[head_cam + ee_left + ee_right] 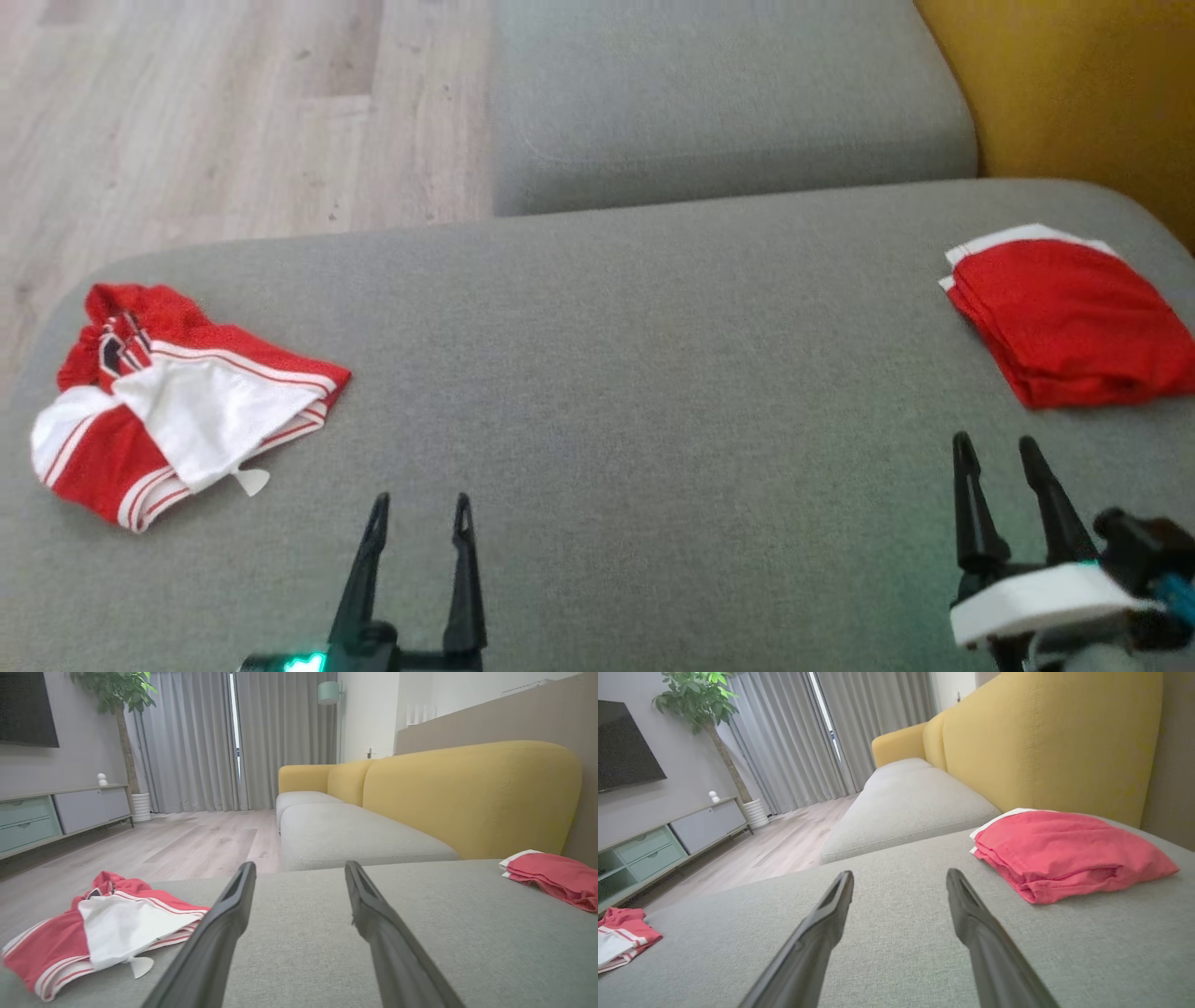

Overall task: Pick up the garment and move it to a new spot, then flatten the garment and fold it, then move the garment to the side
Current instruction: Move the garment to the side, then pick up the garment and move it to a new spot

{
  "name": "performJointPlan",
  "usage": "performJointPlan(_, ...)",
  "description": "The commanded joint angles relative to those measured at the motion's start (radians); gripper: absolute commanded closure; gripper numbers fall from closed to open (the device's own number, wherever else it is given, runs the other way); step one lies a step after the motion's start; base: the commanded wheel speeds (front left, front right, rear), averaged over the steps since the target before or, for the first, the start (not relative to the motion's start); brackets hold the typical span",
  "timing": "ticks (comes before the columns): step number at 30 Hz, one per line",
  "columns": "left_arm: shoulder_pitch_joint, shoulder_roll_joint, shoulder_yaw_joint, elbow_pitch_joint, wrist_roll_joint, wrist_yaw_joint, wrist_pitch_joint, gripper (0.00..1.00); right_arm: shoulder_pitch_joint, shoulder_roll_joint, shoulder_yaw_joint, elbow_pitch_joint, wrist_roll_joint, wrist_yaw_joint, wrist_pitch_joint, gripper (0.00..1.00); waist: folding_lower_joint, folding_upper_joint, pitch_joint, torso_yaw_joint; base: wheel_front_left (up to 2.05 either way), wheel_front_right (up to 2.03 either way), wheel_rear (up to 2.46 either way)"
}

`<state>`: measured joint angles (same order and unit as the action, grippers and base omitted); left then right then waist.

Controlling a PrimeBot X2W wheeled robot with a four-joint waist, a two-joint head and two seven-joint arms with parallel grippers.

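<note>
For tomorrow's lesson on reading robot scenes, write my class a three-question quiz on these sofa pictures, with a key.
1. True or false: the left gripper holds the crumpled red-and-white garment.
2. Which lies nearer the right gripper? A: the crumpled one. B: the folded red garment.
3. Fill in: both grippers are ___.
Key: 1 false; 2 B; 3 open.
</note>
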<state>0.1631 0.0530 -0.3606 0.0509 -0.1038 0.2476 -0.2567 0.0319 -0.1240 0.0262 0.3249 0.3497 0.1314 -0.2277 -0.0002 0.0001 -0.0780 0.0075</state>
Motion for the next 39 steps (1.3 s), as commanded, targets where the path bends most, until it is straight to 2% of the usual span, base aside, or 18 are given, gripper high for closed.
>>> performJointPlan(1, -0.011, -0.002, 0.043, -0.044, 0.009, 0.011, -0.005, 0.0, -0.005, 0.0, 0.008, -0.048, -0.032, -0.001, -0.023, 0.0, 0.0002, -0.0001, -0.016, 0.012, 0.0, 0.0, 0.0)
performJointPlan(7, 0.026, -0.002, 0.064, -0.069, 0.011, 0.008, -0.005, 0.0, 0.077, 0.036, -0.02, -0.125, -0.119, -0.001, -0.033, 0.0, 0.0002, -0.0001, -0.039, 0.028, 0.0, 0.0, 0.0)
performJointPlan(15, 0.055, 0.005, 0.07, -0.057, 0.033, -0.022, -0.005, 0.0, 0.212, 0.058, 0.025, -0.221, -0.204, -0.001, -0.034, 0.0, 0.0002, -0.0001, -0.064, 0.046, 0.0, 0.0, 0.0)
performJointPlan(24, 0.071, 0.002, 0.076, -0.022, 0.018, -0.043, -0.005, 0.0, 0.258, 0.069, 0.032, -0.252, -0.219, -0.001, -0.034, 0.0, 0.0002, -0.0001, -0.063, 0.042, 0.0, 0.0, 0.0)
performJointPlan(39, 0.069, -0.001, 0.081, 0.0, 0.015, -0.049, -0.005, 0.0, 0.252, 0.072, 0.031, -0.249, -0.235, -0.001, -0.034, 0.0, 0.0002, -0.0001, -0.056, 0.03, 0.0, 0.0, 0.0)
